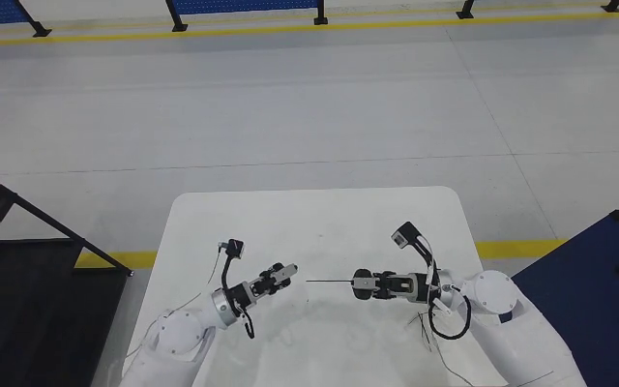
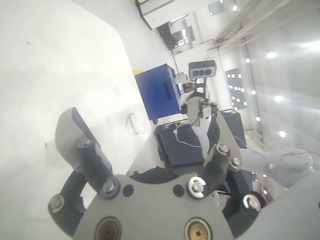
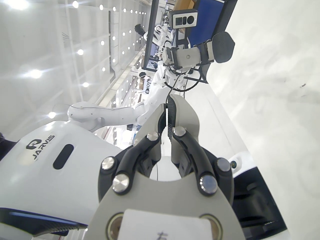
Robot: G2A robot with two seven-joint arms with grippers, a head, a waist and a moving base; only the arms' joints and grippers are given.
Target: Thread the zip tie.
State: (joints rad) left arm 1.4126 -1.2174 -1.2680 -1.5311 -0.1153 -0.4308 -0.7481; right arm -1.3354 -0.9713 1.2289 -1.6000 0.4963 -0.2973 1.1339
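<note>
A thin dark zip tie (image 1: 327, 282) lies level above the white table (image 1: 319, 218), pointing from my right gripper (image 1: 361, 283) toward my left gripper (image 1: 288, 272). In the right wrist view my right gripper (image 3: 168, 101) is shut on the zip tie (image 3: 167, 95), which sticks out past the fingertips toward the left gripper (image 3: 197, 54) farther off. In the left wrist view my left gripper (image 2: 145, 116) is open wide with nothing between its fingers. It faces the right gripper (image 2: 197, 111), and a short gap separates the tie's free end from it.
A few loose zip ties lie near the table's edge. A blue cabinet (image 1: 580, 281) stands beside the table on the right and a dark frame (image 1: 48, 290) on the left. Loose cables (image 1: 430, 334) hang by the right arm.
</note>
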